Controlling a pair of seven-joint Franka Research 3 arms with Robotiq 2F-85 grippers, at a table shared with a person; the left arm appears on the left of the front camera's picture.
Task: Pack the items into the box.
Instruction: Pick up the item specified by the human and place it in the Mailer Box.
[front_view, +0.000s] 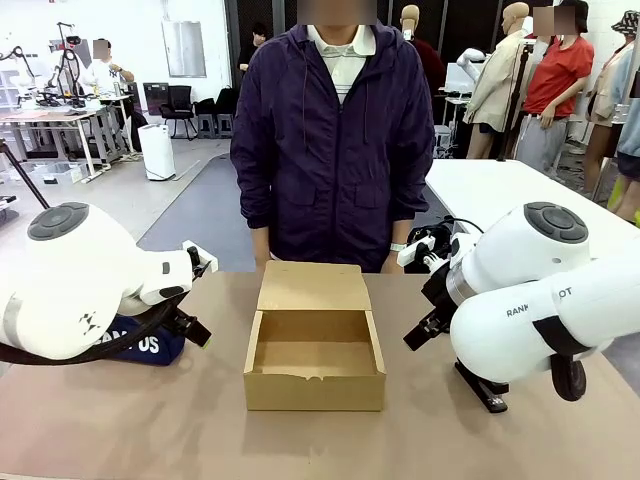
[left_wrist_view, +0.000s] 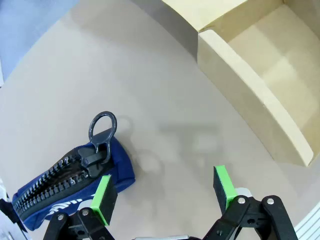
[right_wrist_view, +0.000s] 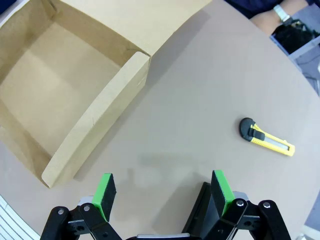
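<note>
The brown cardboard box stands open in the middle of the table, its flap lid folded back toward the person, and nothing lies inside it. My left gripper hangs open above bare table to the left of the box. To the right of the box, my right gripper is open too. The yellow-and-black utility knife lies flat on the table beyond it. The black stapler sits just under one of its fingers, and shows under the right arm as the stapler.
A navy zip pouch lies under the left arm, close to the left gripper's finger; it is the pouch at the table's left. A person in a dark jacket stands at the far edge behind the box.
</note>
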